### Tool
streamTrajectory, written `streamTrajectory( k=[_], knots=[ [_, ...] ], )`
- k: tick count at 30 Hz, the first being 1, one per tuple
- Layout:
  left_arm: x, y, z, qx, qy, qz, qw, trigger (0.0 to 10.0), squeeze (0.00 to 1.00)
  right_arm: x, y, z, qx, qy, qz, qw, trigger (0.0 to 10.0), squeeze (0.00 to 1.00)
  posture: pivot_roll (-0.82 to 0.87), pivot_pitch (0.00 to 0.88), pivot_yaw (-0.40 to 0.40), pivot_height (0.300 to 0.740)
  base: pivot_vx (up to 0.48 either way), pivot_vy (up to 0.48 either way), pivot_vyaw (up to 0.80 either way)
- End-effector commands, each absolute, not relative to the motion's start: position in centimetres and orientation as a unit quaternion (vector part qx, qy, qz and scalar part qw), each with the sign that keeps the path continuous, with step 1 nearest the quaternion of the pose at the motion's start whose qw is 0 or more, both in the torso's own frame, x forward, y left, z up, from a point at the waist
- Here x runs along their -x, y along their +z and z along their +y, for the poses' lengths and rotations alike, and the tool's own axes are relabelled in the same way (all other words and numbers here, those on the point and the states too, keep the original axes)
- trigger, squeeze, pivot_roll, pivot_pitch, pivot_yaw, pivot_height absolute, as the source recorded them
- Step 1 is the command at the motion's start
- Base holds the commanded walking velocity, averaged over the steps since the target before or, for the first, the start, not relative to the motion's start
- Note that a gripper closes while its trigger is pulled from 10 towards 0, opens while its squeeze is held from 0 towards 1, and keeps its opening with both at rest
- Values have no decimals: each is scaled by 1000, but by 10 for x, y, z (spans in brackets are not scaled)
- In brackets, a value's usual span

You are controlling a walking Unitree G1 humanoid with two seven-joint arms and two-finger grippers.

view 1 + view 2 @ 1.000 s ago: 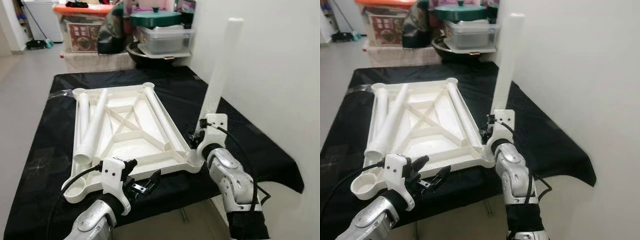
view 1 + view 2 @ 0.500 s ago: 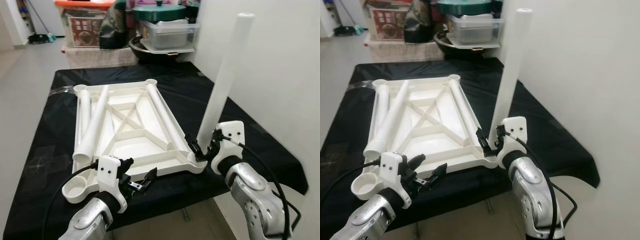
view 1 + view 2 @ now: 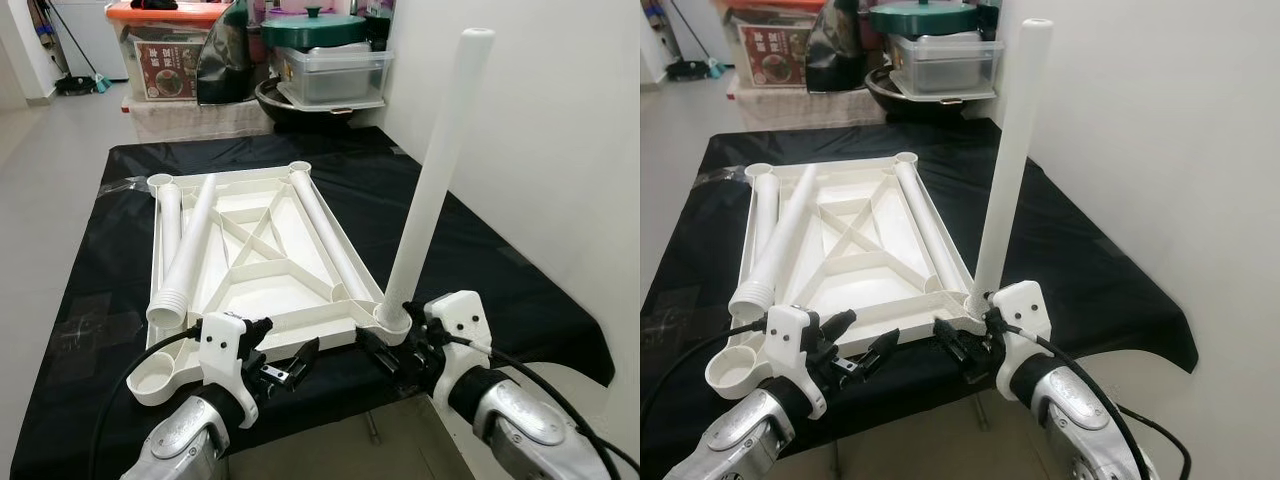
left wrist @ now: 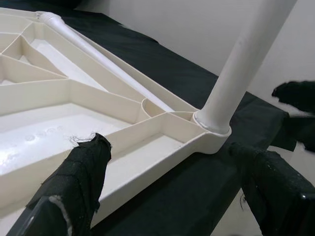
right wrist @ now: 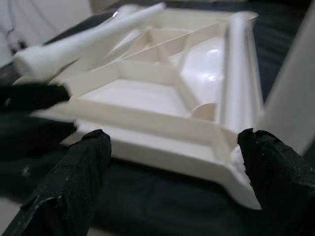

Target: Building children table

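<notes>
A white tabletop [image 3: 255, 290] lies upside down on the black-draped table [image 3: 470, 260]. One white leg [image 3: 435, 170] stands upright in its near right corner socket [image 4: 212, 130]. Three loose legs lie on the tabletop, two along the left side [image 3: 190, 255] and one along the right [image 3: 325, 235]. My right gripper [image 3: 390, 352] is open just in front of the upright leg's base, holding nothing. My left gripper [image 3: 285, 358] hovers open at the tabletop's near edge, beside the empty near left socket [image 3: 150, 380].
A white wall [image 3: 540, 150] runs close along the table's right side. Behind the table stand an orange-lidded storage box [image 3: 165, 55], a clear container [image 3: 325, 75] with a green pot on top, and a dark bag. Bare floor [image 3: 50, 170] lies to the left.
My right gripper has let go of the upright leg and pulled back toward the table's near edge. The leg now stands alone in its socket. The left gripper barely moved.
</notes>
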State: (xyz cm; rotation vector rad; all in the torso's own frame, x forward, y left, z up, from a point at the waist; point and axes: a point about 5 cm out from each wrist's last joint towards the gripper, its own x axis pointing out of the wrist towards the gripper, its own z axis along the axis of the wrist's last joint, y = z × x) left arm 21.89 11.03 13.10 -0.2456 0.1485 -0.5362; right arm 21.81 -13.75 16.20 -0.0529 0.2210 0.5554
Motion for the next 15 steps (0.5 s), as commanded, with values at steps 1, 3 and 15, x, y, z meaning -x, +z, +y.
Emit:
streamTrajectory(
  k=[1,3,15],
  knots=[
    [-221,129,113,129,-253,80,955,10000,0,-221,158,-138,45,267,128,954,10000,0,99,0,-72,740,0,0,0],
    [-221,130,114,123,-251,78,957,10000,0,-229,156,-140,48,257,138,955,10000,0,103,0,-74,740,0,0,0],
    [-221,129,129,107,-198,76,971,10000,0,-240,173,-144,71,186,42,979,10000,0,112,0,-85,740,0,0,0]
  ],
)
